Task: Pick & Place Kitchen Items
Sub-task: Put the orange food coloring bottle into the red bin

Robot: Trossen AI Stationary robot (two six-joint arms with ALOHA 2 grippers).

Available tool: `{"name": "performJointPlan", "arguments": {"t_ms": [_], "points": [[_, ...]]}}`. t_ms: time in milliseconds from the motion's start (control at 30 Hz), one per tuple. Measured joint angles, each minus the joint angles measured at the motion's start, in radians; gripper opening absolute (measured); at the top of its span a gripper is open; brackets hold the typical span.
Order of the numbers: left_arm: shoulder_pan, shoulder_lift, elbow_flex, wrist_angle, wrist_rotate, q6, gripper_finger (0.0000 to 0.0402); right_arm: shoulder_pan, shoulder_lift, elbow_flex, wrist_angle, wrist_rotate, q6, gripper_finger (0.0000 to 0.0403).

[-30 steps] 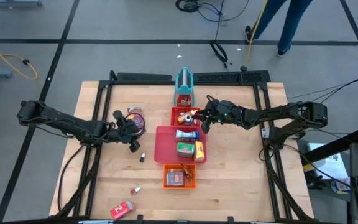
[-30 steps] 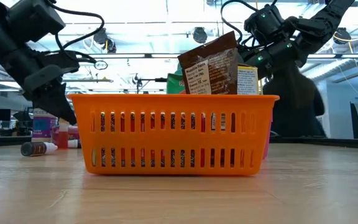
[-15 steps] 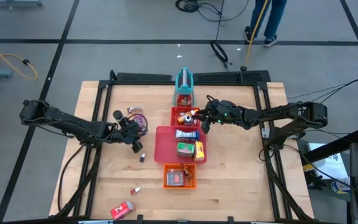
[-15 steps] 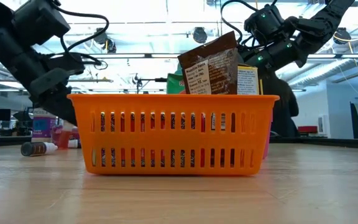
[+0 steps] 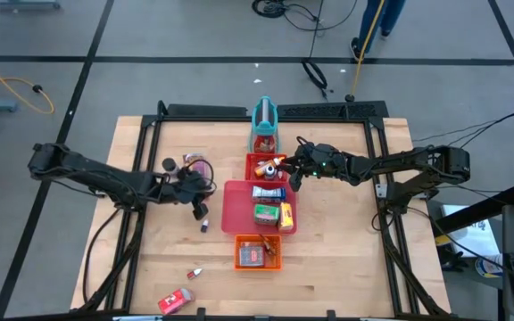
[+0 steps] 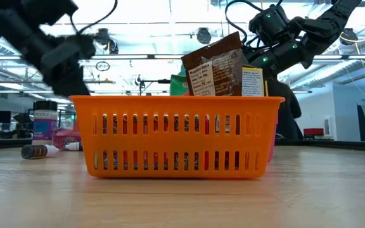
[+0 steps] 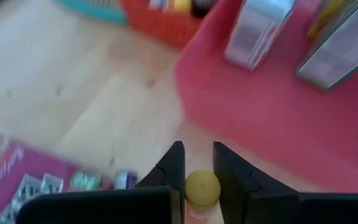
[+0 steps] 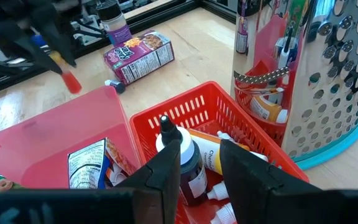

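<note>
Orange slotted basket: from above, the orange plastic basket point(image 5: 258, 254) sits at 6 o'clock of the big red plastic tray point(image 5: 259, 208), a brown packet inside.
Left gripper: from above, the left gripper point(image 5: 200, 203) is at 9 o'clock of that tray, over bare wood; a small bottle point(image 5: 204, 225) lies at its 6 o'clock.
Pink-purple box: from above, the pink-purple cardboard box point(image 5: 195, 168) lies at 12 o'clock of the left gripper.
Right gripper: from above, the right gripper point(image 5: 290, 175) hangs over the small red slotted basket point(image 5: 265, 166).
Low view: the brown foil packet point(image 6: 215, 66) stands up out of the orange basket.
Left wrist view: narrow fingers point(image 7: 173, 165) pinch a tiny yellow-capped bottle point(image 7: 202, 188) near the red tray's wall.
Right wrist view: fingers point(image 8: 168, 163) stand apart, holding nothing, above a dark bottle point(image 8: 187, 164) in the small red basket; a steel grater point(image 8: 334, 81) stands beside.
</note>
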Motion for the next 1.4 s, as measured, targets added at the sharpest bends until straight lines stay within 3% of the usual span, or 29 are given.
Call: {"name": "performJointPlan", "arguments": {"t_ms": [400,633,867,1067,1400], "points": [[0.12,0.046,0.222,0.034,-0.012,0.183,0.0045,0.0,0.0,0.0,0.0,0.002,0.0,0.0105],[0.209,0.193,0.278,0.198,0.1,0.297,0.0045,0.0,0.0,0.0,0.0,0.003,0.007,0.0105],[0.287,0.332,0.312,0.34,0.187,0.33,0.0045,0.0,0.0,0.0,0.0,0.003,0.007,0.0105],[0.339,0.44,0.357,0.367,0.251,0.342,0.0045,0.0,0.0,0.0,0.0,0.004,0.007,0.0105],[0.365,0.545,0.411,0.409,0.267,0.345,0.0047,0.0,0.0,0.0,0.0,0.004,0.006,0.0105]]}}
